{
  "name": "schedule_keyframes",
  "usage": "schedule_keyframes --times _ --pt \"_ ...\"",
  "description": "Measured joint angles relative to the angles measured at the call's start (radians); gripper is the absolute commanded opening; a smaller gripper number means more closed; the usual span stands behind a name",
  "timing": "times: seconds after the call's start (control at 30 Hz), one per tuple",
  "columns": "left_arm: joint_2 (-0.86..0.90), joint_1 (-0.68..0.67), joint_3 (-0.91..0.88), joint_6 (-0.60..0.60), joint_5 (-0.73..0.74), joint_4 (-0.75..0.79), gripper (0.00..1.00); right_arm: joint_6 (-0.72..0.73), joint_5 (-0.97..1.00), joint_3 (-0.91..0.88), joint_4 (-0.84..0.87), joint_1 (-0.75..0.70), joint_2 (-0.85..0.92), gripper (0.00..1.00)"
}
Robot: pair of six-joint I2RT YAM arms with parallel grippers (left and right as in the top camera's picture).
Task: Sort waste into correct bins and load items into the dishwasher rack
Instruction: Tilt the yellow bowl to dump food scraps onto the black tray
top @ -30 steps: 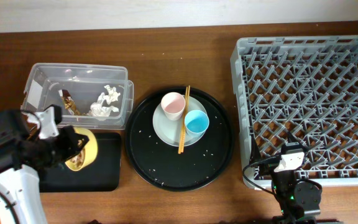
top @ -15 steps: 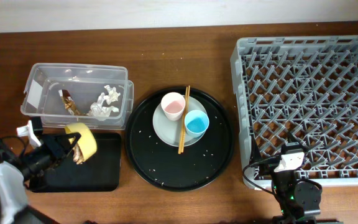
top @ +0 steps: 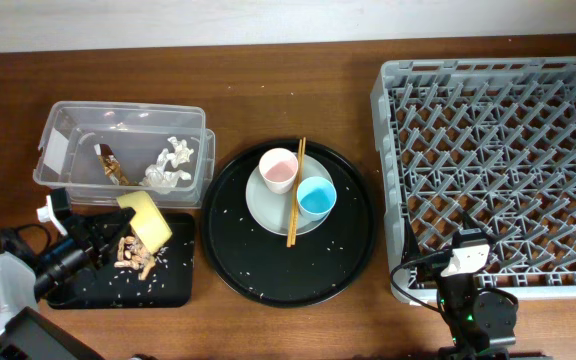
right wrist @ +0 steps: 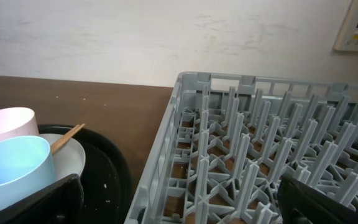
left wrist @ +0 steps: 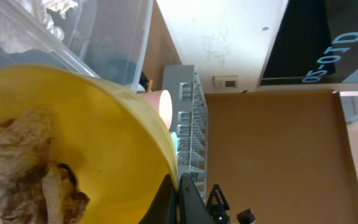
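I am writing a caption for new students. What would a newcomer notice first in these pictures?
At left, the left fingers hold the yellow bowl tipped over the shallow black tray, where tan food scraps lie spilled. At right, the large grey rack stands with nothing in it. In the middle, a round black tray carries a plate with a pink cup, a blue cup and chopsticks.

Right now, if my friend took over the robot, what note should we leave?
Left gripper: shut on the yellow bowl, tipped over the shallow black tray.
Right gripper: open, by the rack.
Done: tissue and wrapper in the clear tub; some food scraps on the black tray, some in the bowl.
To do: rack the bowl, plus pink cup, blue cup, plate and chopsticks from the round tray.
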Motion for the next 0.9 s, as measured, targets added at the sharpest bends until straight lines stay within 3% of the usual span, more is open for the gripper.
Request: schedule_keyframes --times 0.9 --pt "0.000 0.012 -0.002 0.003 0.097 -0.028 0.00 0.000 0.000 0.000 0.000 0.000 0.000 0.98"
